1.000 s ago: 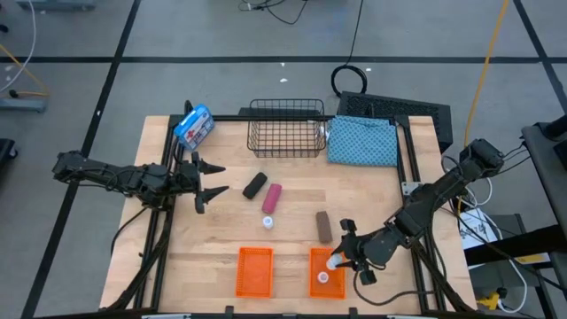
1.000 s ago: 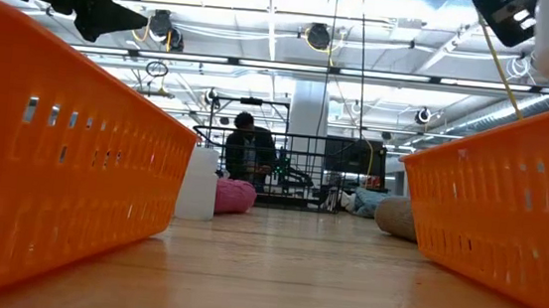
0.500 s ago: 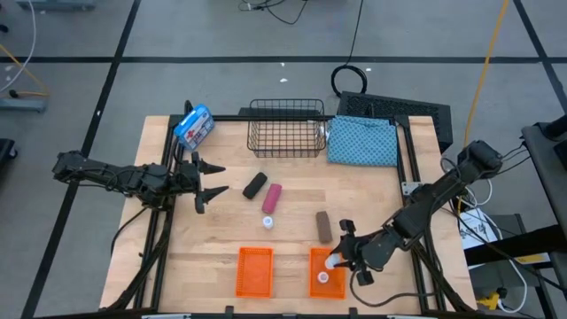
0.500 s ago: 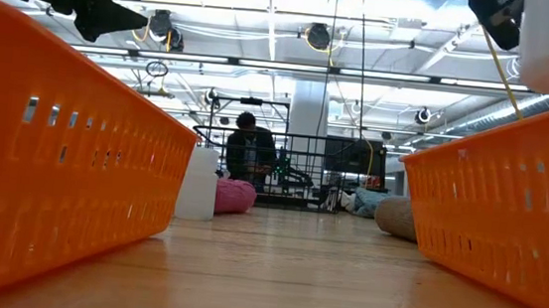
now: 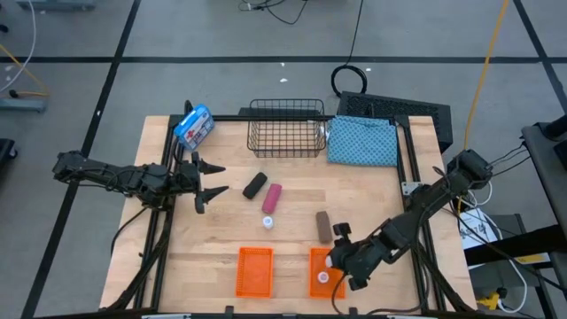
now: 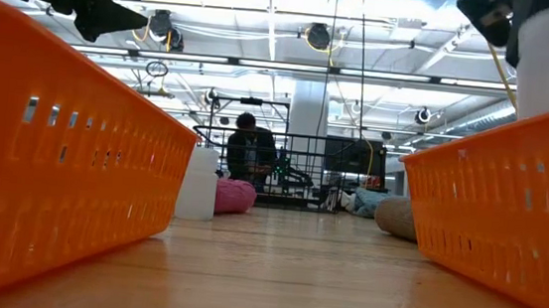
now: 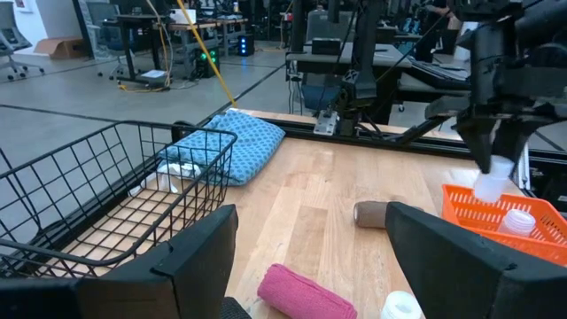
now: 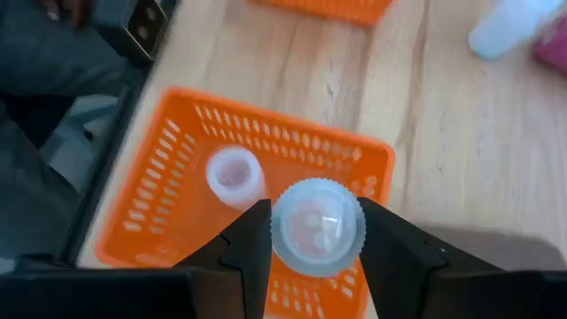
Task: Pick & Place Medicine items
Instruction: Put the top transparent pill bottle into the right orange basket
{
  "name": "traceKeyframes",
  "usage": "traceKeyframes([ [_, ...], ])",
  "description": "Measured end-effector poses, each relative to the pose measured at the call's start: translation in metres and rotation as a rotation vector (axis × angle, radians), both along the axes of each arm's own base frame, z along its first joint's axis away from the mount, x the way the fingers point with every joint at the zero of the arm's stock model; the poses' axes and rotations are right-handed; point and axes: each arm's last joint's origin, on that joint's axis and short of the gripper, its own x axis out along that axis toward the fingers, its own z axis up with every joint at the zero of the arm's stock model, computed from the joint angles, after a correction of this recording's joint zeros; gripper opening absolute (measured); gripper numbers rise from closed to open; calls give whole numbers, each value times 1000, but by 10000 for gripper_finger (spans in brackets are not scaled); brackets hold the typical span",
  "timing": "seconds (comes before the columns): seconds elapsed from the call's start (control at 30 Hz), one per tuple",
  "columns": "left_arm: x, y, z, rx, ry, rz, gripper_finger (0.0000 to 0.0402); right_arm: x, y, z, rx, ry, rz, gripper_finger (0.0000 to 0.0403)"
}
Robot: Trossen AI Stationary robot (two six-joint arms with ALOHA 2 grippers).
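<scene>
Over on the left, the left gripper [image 5: 211, 179] just hung above the wooden surface [image 5: 372, 199] with its fingers spread apart and nothing between them, close to the blue-and-white package [image 5: 193, 126] at the back corner. A bit right of it lay the black piece [image 5: 255, 184], with the pink piece [image 5: 272, 198] beside it and one white bottle [image 5: 267, 221] just in front of the pink one. Behind those sat the wire basket [image 5: 285, 127], and next to it the blue patterned cloth [image 5: 362, 142].

Along the front edge there were two orange trays, the left tray [image 5: 254, 271] and the right tray [image 5: 314, 262]. The brown piece [image 5: 324, 227] lay just behind the right tray.

The right gripper [image 5: 337, 261] was over that right tray, fingers clamped on a second white bottle [image 8: 317, 229], cap end facing the wrist camera. A third white bottle [image 8: 235, 175] already sat inside the tray, right by the held one.
</scene>
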Motion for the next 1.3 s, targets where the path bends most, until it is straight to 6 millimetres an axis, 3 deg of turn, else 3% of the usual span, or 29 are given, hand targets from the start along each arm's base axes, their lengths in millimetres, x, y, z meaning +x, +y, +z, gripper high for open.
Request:
traceKeyframes([
  [0.7, 0, 0, 0, 0, 0, 0, 299, -10, -9, -43, 60, 17, -34, 133],
  [1.3, 0, 0, 0, 0, 0, 0, 299, -9, -9, -46, 19, -28, 44, 134],
])
